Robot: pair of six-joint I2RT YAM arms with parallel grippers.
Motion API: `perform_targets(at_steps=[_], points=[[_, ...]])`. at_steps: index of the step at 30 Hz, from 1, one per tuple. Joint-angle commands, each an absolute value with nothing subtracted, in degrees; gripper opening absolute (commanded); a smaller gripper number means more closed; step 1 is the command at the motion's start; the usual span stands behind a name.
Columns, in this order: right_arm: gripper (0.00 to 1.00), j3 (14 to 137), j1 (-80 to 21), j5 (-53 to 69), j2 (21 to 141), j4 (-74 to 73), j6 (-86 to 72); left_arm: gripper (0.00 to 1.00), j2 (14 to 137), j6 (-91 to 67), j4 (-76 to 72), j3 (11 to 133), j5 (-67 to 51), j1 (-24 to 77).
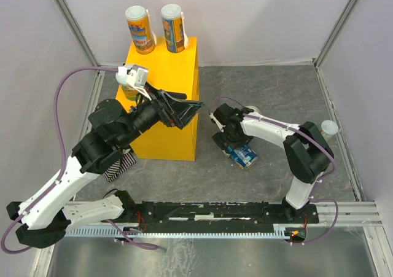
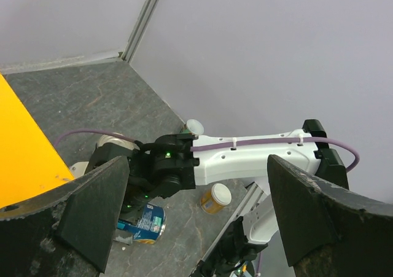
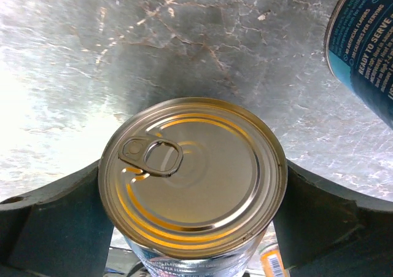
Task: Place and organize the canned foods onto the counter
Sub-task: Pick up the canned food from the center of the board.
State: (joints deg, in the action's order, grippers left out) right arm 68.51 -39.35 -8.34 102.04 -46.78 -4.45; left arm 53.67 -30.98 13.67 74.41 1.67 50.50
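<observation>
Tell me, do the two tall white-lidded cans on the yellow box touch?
Apart. The top view shows pale wall between the left can and the right can on the yellow box.

Top view: bright, even overhead light, sharp thruout; soft shadows on tabletop [image 1: 270,93]; steel strip [image 1: 209,258] at btm w/ dull sheen. Left wrist: left claw [image 2: 196,191] dark, soft-focus near lens; bkgd sharp, walls [image 2: 276,56] evenly lit. Right wrist: strong glare blows out tabletop at left; can lid [image 3: 193,172] crisp, w/ orange reflections, dark shadow behind it; right claw [image 3: 193,246] in shade.
</observation>
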Motion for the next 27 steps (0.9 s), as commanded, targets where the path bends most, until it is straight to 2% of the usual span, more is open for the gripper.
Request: perform_targets(at_steps=[1, 9, 27], points=[[0.11, 69.6, -39.7, -5.0, 96.3, -44.2, -8.5, 0.99, 53.6, -29.4, 12.2, 76.8, 2.1, 50.4], [0.01, 67.5, -39.8, -5.3, 90.3, -42.0, -11.4, 0.99, 53.5, -29.7, 11.9, 76.8, 2.3, 50.4], [0.02, 54.7, -39.9, -6.6, 74.5, -28.3, -17.2, 1.0, 52.1, -30.3, 11.3, 75.4, 5.0, 50.4]])
